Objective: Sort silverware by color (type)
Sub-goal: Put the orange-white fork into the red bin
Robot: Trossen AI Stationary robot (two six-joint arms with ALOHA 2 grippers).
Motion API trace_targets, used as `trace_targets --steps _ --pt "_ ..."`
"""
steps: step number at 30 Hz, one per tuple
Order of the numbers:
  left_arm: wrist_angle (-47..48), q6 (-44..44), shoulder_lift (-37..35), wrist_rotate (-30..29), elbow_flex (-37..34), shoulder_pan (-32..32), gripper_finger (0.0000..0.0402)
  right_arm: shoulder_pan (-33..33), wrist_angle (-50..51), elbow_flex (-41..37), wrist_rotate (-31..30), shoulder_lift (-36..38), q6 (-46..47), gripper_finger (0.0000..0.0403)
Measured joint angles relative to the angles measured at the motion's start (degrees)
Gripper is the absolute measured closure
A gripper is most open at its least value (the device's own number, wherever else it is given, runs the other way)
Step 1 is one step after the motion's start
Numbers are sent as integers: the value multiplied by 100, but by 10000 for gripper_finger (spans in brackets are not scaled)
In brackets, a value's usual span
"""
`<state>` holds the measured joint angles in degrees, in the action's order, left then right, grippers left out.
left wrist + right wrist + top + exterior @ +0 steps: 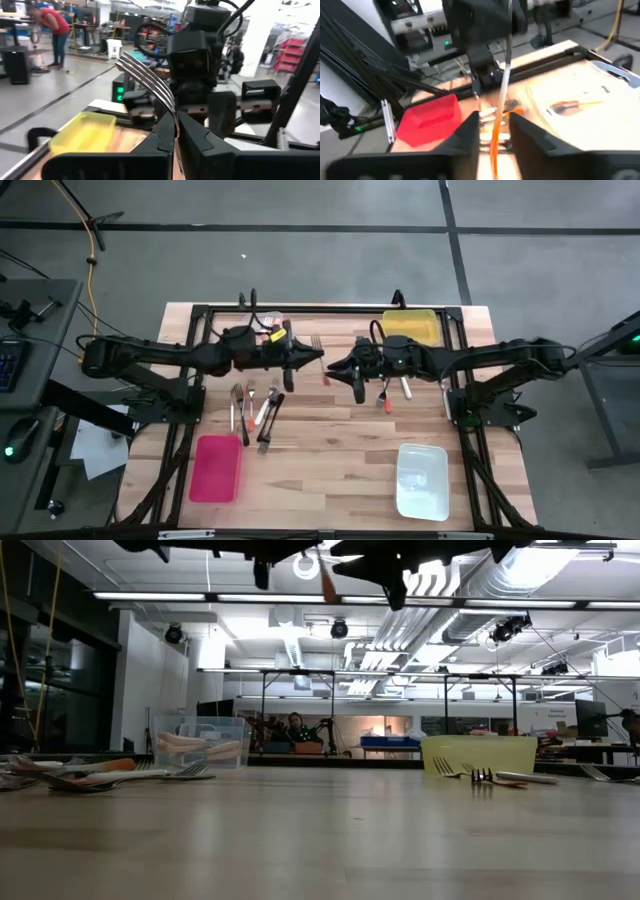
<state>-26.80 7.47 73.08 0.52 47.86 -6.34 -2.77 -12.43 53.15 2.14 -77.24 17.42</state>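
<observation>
A large open workshop with white ducting and strip lights lies behind a pale wooden worktop (pixel 330 435), and a person in a red top bends over a bench far back in the left wrist view. Both dark arms reach in over the far half of the worktop and meet near its middle. Four bins sit at its corners: a yellow bin (pixel 411 327) at the far right, a clear bin (pixel 268 322) at the far left, partly under the left arm, a red bin (pixel 216 468) at the near left and a white bin (pixel 421 480) at the near right. The left gripper (pixel 318 356) hangs above the worktop, its fingers (pixel 197 141) pressed together on the neck of an orange-handled fork (pixel 321 352), whose tines rise toward the far edge. The right gripper (pixel 333 366) faces it closely, fingers (pixel 530 131) partly spread on either side of the fork's orange handle; whether they touch it I cannot tell. A cluster of forks (pixel 255 408) with white and dark handles lies on the left half of the worktop, between the left arm and the red bin. Two more utensils (pixel 390 393), one with a reddish handle, lie under the right arm toward the right side. In the low view, forks (pixel 480 776) rest just in front of the yellow bin.
</observation>
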Motion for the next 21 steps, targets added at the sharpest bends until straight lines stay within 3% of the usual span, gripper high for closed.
trace_targets --steps 5,9,14,21 --pt "918 -218 -589 10 -2 -121 401 -165 590 0 -57 489 -392 211" --pt "1656 -313 -1109 6 -4 -158 401 -398 1397 0 -118 1051 -576 171" --pt "1694 -212 -1641 -7 -342 -86 401 -680 2201 0 -335 1722 -596 163" --pt "1147 -25 -2050 -431 -1000 136 401 -795 2072 0 -323 2176 -598 163"
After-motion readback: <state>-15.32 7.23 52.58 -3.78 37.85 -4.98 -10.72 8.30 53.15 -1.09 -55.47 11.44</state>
